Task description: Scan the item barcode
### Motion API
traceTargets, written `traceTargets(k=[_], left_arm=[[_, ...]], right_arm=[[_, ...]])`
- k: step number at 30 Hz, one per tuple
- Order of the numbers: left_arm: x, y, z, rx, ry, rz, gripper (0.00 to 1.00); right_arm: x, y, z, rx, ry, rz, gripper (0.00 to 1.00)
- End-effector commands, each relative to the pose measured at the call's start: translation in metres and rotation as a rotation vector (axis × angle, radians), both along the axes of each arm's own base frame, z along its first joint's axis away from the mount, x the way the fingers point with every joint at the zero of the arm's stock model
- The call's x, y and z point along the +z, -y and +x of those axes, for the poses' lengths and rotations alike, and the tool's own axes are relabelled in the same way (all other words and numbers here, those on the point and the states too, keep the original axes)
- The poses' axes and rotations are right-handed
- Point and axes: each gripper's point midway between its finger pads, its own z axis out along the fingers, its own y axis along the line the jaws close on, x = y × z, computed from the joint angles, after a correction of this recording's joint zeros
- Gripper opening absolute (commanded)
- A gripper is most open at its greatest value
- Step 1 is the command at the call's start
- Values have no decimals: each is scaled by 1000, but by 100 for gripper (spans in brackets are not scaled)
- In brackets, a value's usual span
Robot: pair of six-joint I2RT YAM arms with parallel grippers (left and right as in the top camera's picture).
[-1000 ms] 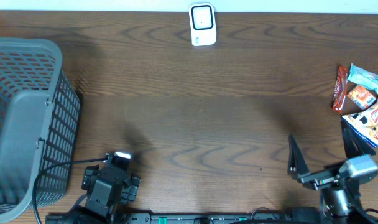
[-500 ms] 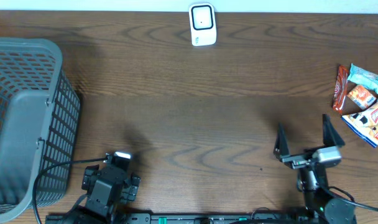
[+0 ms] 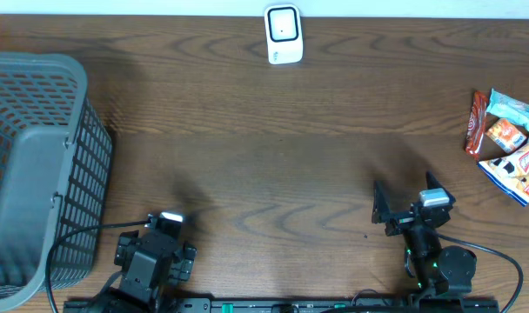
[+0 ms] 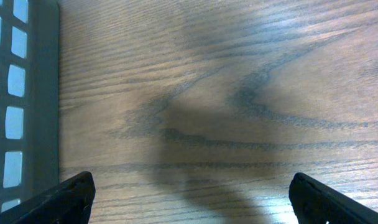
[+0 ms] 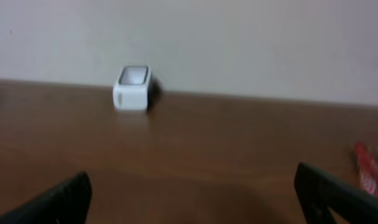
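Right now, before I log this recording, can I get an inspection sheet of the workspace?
Surface: dark wood-grain table, no spill or damage seen.
Job's things: white scanner upright at the far edge; snack packets piled at the right edge.
Clutter: grey mesh basket at the left edge.
End effectors: left end effector open over bare wood beside the basket; right end effector open, holding nothing, facing the scanner.
Cables: black cable running from the basket side to the left arm.
Surroundings: pale wall behind the table.
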Motion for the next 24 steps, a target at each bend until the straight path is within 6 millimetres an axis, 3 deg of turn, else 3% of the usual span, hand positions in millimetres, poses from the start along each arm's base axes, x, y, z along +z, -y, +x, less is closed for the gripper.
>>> traceTargets(k=[1, 24], left_arm=[[2, -2, -1, 13, 5, 3, 100], [5, -3, 0, 26, 33, -11, 100]], right_arm=[[-1, 4, 0, -15, -3, -4, 99], [-2, 4, 0, -15, -5, -4, 99]])
